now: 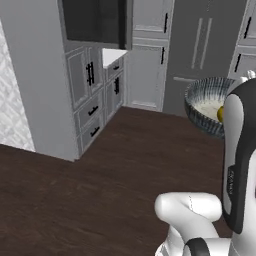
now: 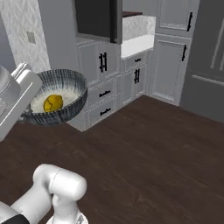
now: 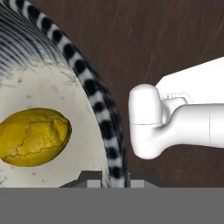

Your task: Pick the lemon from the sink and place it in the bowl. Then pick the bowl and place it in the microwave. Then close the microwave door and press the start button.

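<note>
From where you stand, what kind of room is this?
Most likely a kitchen: grey cabinets with black handles, a white counter, and a lemon in a bowl.

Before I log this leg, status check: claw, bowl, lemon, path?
Claw shut on bowl rim, bowl held above the floor. Lemon lying inside. Microwave door ahead; nothing in between.

Pale grey cabinets [image 1: 85, 80] with black handles border dark wood floor [image 1: 100, 190].

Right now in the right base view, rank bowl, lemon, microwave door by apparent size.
1. bowl, though it is held up near the camera, which inflates it.
2. microwave door, cropped by the top edge.
3. lemon, lying in the bowl.
</note>
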### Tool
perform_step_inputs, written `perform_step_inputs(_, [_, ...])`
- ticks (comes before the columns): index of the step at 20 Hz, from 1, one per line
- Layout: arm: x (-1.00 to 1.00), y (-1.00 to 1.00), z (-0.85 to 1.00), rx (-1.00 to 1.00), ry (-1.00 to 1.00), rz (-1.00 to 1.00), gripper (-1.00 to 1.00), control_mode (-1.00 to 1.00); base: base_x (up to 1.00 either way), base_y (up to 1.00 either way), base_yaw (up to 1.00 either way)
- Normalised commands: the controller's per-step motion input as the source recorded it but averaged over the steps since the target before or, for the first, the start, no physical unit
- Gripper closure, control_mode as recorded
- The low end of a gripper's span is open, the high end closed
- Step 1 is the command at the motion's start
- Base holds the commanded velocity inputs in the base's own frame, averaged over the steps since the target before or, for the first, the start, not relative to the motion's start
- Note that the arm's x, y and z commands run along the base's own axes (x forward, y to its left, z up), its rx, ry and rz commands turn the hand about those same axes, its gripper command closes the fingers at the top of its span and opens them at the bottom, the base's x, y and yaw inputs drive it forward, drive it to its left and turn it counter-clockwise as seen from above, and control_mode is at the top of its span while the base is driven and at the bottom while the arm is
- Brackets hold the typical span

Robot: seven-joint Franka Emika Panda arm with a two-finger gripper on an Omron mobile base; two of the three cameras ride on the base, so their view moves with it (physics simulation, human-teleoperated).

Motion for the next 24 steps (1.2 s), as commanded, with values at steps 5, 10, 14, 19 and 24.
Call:
perform_step_inputs(5, [0.00, 0.00, 0.00, 0.00, 0.00, 0.00, 1.00, 1.00, 1.00, -0.77, 0.52])
perform_step_inputs(10, [0.00, 0.00, 0.00, 0.00, 0.00, 0.00, 1.00, 1.00, 0.98, -0.85, 0.52])
perform_step_inputs(14, [0.00, 0.00, 0.00, 0.00, 0.00, 0.00, 1.00, 1.00, 0.82, -0.88, 0.52])
perform_step_inputs(19, [0.00, 0.00, 0.00, 0.00, 0.00, 0.00, 1.00, 1.00, 0.39, -1.00, 0.50])
perform_step_inputs(24, [0.00, 0.00, 0.00, 0.00, 0.00, 0.00, 1.00, 1.00, 0.00, -1.00, 0.48])
